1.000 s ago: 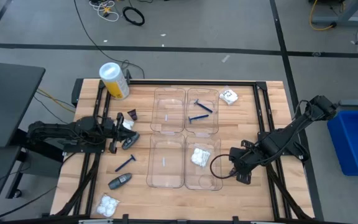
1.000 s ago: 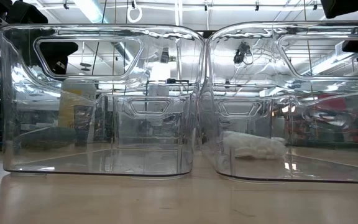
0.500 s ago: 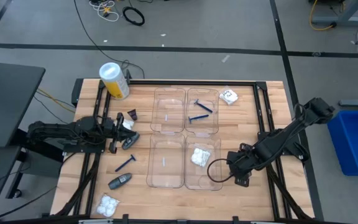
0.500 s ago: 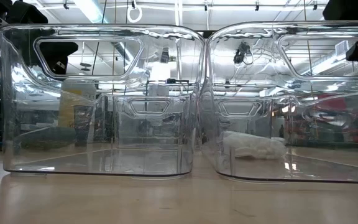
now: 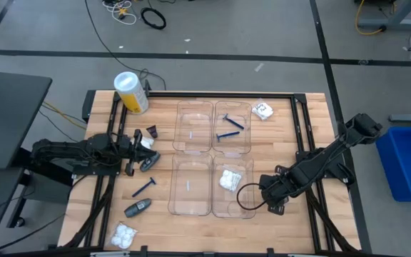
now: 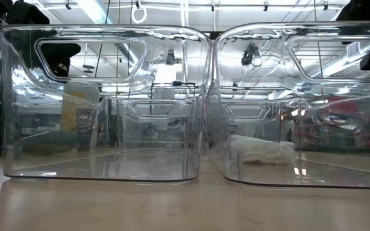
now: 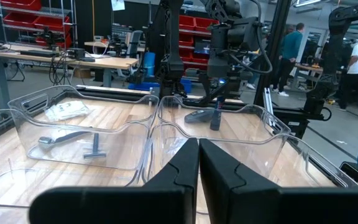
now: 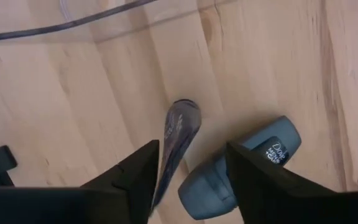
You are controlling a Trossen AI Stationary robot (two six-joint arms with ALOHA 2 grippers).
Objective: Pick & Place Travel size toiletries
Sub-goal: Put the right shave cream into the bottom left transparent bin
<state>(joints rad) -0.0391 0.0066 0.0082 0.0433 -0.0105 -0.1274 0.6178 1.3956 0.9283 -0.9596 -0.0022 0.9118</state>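
Note:
My right gripper [image 5: 268,199] points down over the table, to the right of the near right clear tray [image 5: 246,208], and stands open [image 8: 191,150]. A dark grey oval tube [image 8: 248,167] lies flat on the wood under it, one end reaching in between the fingers. I cannot tell whether they touch it. A narrow dark shiny piece [image 8: 180,127] lies beside the tube. A white packet [image 5: 228,178] lies in that tray and two blue razors [image 5: 228,128] in the far right tray. My left gripper [image 7: 199,155] waits shut and level at the table's left.
Loose on the left side lie two grey tubes [image 5: 138,208] [image 5: 149,163], a blue razor [image 5: 145,187], two white packets [image 5: 125,234] [image 5: 146,141] and a dark cone [image 5: 151,133]. Another packet [image 5: 262,110] lies far right. A yellow-and-white cylinder [image 5: 131,93] is at the far left corner.
My right gripper has sunk toward the table and drifted slightly toward the near right tray. Nothing else has moved.

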